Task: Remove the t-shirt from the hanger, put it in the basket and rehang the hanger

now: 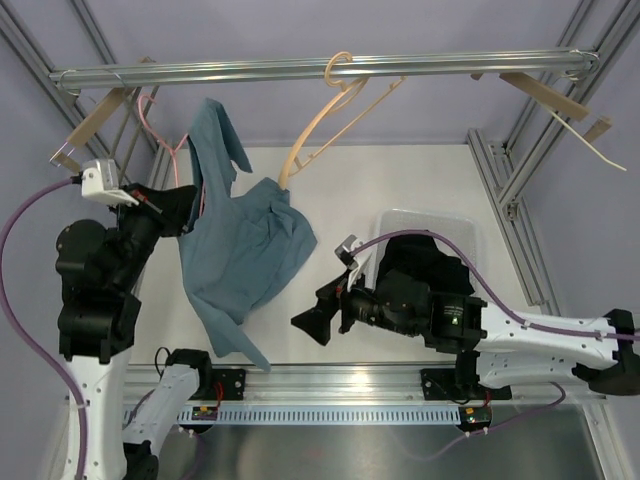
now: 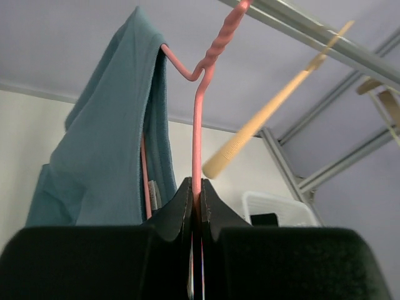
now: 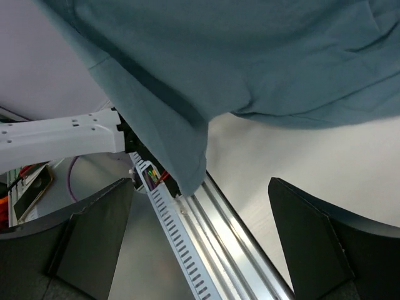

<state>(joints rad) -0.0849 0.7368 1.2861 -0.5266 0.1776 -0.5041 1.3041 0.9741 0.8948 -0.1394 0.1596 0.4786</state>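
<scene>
A teal t-shirt hangs from a pink wire hanger that is off the metal rail. In the left wrist view the shirt drapes over the hanger's left shoulder, and the hanger's pink stem runs down between my fingers. My left gripper is shut on that stem. My right gripper is open and empty, just right of the shirt's lower hem. The shirt hangs above its fingers in the right wrist view.
Cream wooden hangers hang on the rail at the middle, left and right. A white basket stands at the right under my right arm. A slotted aluminium rail runs along the near table edge.
</scene>
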